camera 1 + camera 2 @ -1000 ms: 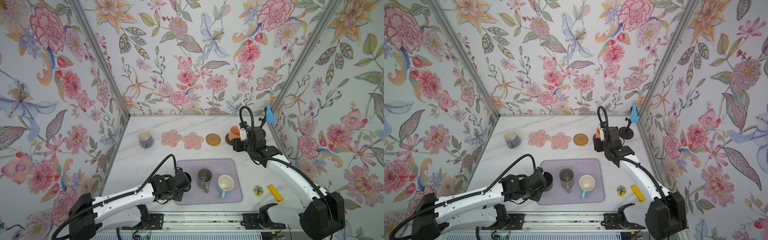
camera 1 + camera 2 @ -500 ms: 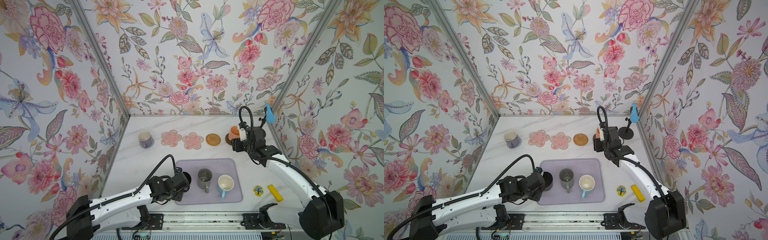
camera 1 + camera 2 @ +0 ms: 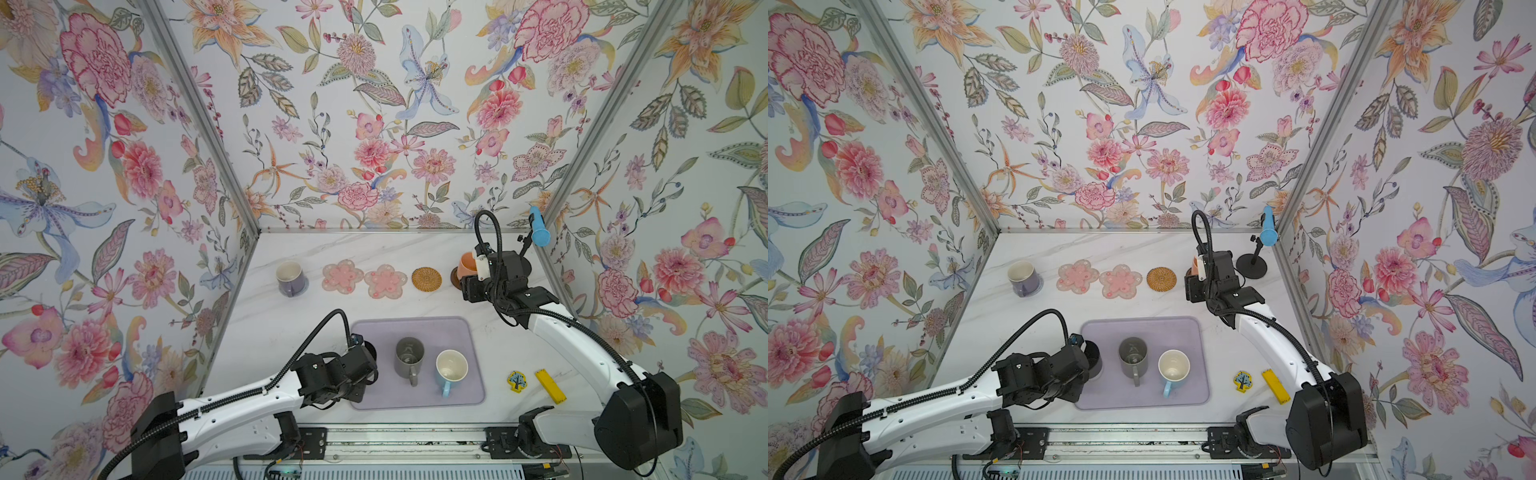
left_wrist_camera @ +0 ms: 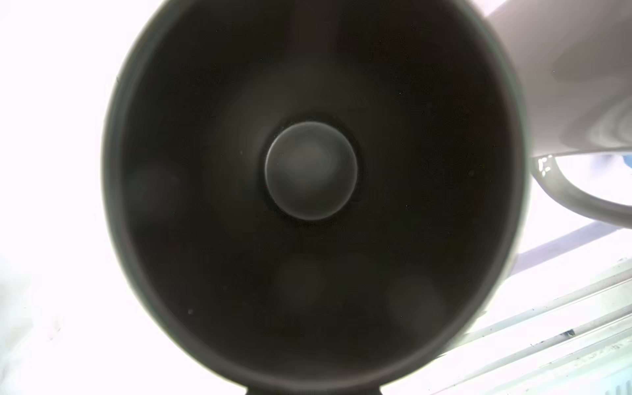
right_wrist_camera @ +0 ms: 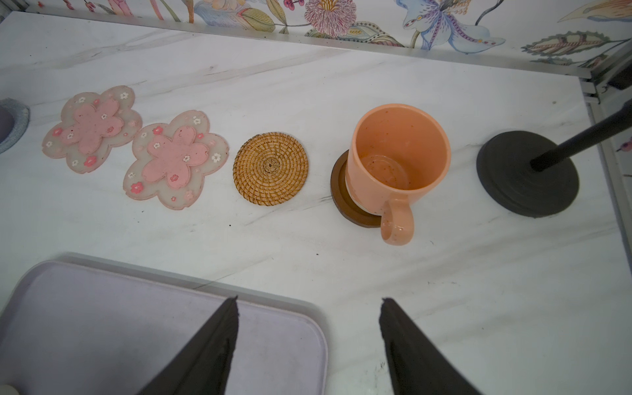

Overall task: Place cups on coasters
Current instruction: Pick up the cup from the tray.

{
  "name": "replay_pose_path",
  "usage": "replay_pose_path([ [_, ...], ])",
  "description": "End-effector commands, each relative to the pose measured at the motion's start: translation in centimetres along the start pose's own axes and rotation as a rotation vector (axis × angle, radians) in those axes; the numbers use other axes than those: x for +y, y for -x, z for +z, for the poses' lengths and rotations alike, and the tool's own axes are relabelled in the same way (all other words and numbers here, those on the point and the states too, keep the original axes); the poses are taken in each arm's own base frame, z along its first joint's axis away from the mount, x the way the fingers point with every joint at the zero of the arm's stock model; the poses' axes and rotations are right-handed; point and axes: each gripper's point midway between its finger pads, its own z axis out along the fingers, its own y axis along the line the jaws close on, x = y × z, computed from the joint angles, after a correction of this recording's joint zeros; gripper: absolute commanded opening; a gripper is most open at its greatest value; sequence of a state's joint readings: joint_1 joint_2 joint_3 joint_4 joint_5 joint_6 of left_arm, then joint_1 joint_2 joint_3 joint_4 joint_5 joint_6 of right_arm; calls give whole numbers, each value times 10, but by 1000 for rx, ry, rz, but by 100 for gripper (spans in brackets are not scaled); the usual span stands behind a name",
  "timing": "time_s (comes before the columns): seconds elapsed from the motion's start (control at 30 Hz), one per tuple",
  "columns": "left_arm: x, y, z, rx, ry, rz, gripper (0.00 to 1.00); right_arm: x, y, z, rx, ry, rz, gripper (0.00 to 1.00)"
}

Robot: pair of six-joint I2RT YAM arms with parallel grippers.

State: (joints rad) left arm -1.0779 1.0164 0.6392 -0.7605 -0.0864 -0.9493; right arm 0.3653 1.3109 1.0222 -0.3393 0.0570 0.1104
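I am reading the left edge first. The lavender mug (image 3: pixel 289 276) is sitting on the knitted coaster (image 5: pixel 18 124) close to the left wall, and bare counter (image 3: pixel 291 324) is running from it down to the mat (image 3: pixel 415 328). Two flower coasters (image 3: pixel 343 276) (image 3: pixel 385 281) are lying just beside each other, uncovered. The rattan coaster (image 3: pixel 427 278) is lying next in the row, also uncovered.

The left gripper (image 3: pixel 363 363) is hanging at the black mug (image 3: pixel 1094 359), which is standing on the mat's left edge. Its camera is looking straight into the empty mug, and I cannot tell how its fingers are standing. The grey mug (image 3: pixel 409 357) and the light blue mug (image 3: pixel 451 368) are standing upright on the mat, well apart from every coaster. The blue one is empty.

The right gripper (image 5: pixel 309 298) is hovering in front of the peach mug (image 5: pixel 398 160), its fingers (image 5: pixel 212 342) spread with nothing between them. That mug is standing empty on the brown coaster (image 5: pixel 345 201), off centre. The stand base (image 5: pixel 526 174) and the right wall are crowding that corner.

Compared with a second ago, no mug or coaster has shifted, and both arms are holding nearly the same places.
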Motion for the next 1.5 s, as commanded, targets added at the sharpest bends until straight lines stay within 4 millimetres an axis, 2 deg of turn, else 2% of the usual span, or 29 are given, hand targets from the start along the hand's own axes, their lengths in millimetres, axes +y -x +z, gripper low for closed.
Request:
replay_pose_path([
  [0.0, 8, -2, 2, -14, 20, -6, 3, 5, 10, -6, -17, 16, 14, 68],
  [0.43, 1, 11, -10, -31, 10, 41, 0, 3, 7, -6, -2, 10, 39, 68],
  [0.77, -17, 37, -29, -57, -9, 72, 0, 3, 8, 1, 34, 20, 55, 67],
  [1.1, -24, 43, -34, -35, -2, 95, 0, -1, 8, 2, 37, 8, 45, 67],
  [1.3, -20, 59, -40, -37, -7, 46, 0, -6, 7, 5, 44, -19, 53, 67],
  [1.47, -4, 76, -46, -44, 28, 20, 0, -5, 11, 7, 30, -20, 55, 67],
])
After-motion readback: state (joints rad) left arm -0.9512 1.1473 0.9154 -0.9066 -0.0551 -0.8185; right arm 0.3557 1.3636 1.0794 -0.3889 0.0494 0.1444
